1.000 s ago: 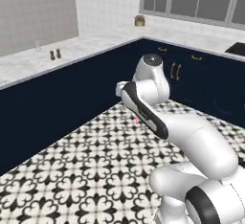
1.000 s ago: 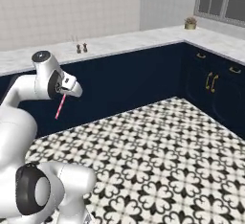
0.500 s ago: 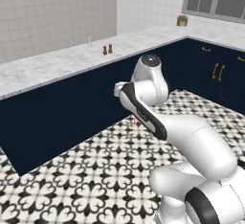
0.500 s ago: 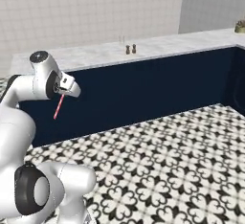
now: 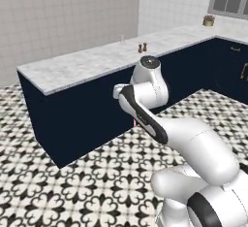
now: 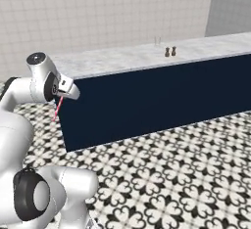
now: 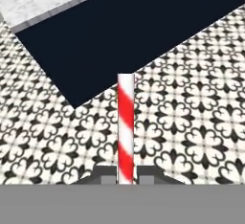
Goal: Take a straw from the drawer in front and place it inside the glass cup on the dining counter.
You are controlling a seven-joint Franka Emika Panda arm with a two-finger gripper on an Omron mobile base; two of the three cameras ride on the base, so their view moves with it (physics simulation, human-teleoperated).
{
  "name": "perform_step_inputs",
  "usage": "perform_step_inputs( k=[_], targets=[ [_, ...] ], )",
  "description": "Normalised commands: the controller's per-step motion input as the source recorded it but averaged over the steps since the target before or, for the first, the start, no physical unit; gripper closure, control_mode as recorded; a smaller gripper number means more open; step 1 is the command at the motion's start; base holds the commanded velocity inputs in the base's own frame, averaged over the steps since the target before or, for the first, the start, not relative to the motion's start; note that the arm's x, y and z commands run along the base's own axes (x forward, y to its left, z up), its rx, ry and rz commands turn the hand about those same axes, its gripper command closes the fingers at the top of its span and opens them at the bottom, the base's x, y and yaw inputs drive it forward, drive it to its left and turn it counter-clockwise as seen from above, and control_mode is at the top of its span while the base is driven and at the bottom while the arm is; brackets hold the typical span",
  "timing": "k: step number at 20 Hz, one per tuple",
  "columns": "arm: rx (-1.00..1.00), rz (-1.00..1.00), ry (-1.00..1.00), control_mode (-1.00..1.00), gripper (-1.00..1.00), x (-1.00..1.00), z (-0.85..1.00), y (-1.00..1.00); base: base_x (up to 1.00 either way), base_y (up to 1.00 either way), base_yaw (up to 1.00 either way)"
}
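Note:
The straw, striped red and white, stands straight up between my fingertips in the hand view, and my gripper is shut on its lower end. From the right base view the straw hangs down slantwise from my gripper, held above the floor before the left end of the dining counter. A pink bit of the straw peeks out under my arm. The glass cup stands far back on the marble top, next to two brown shakers. The glass cup is also on the dining counter.
The counter's navy base rises ahead over black-and-white patterned floor tiles. Its left corner ends before a tiled wall. Navy cabinets under a window with a small pot stand far right.
The whole scene has slid rightwards in both base views, so the camera has turned. The arm keeps its pose with the straw still gripped.

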Motion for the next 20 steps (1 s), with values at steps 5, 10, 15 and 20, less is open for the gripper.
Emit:
perform_step_inputs(
  k=[5, 10, 15, 20],
  targets=[
    [0.0, 0.0, 0.0, 1.0, 1.0, 0.0, 0.0, 0.0, 0.33, 1.0, -0.11],
    [0.0, 0.0, 0.0, 1.0, 1.0, 0.0, 0.0, 0.0, 0.42, 1.0, -0.22],
    [0.0, 0.0, 0.0, 1.0, 1.0, 0.0, 0.0, 0.0, 0.37, 1.0, -0.25],
    [0.0, 0.0, 0.0, 1.0, 1.0, 0.0, 0.0, 0.0, 0.25, 1.0, -0.29]
  ],
)
